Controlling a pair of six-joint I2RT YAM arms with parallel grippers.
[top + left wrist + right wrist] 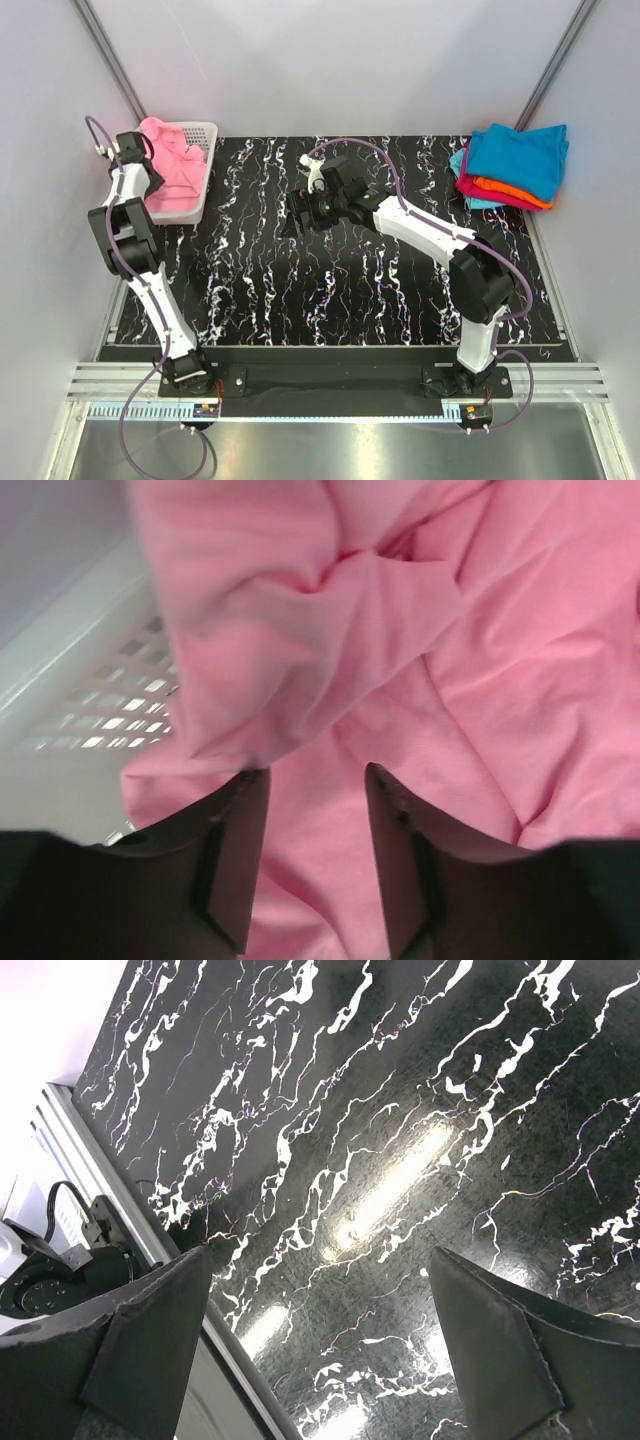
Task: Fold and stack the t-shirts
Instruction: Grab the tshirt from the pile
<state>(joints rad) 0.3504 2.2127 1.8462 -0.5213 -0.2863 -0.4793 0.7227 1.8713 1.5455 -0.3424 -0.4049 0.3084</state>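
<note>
My left gripper (312, 772) is down in the white plastic mesh basket (203, 131) at the far left corner of the black, white-veined marble-pattern table (300, 310). On the left wrist view its two dark fingers (235, 860) stand about half apart. Their tips are right at the crumpled bright pink cloth t-shirt (400, 640) that fills the basket. Pink cloth shows in the gap between them, and a raised fold sits just beyond the tips. I cannot tell whether the gripper has hold of the cloth or only rests against it. From above, the shirt lies bunched, heaped highest at the basket's far left end.

My right gripper (320, 1252) hangs over the middle of the table, a little toward the far side. Its jaws are spread wide, with only the table surface showing between them.

At the far right corner sits a pile of folded shirts. A teal-blue cloth t-shirt (520, 150) lies on top. The edge of an orange cloth t-shirt (515, 191) shows under it, then a magenta cloth t-shirt (473, 186), with more teal-blue at the bottom. The pile is well apart from both grippers.
</note>
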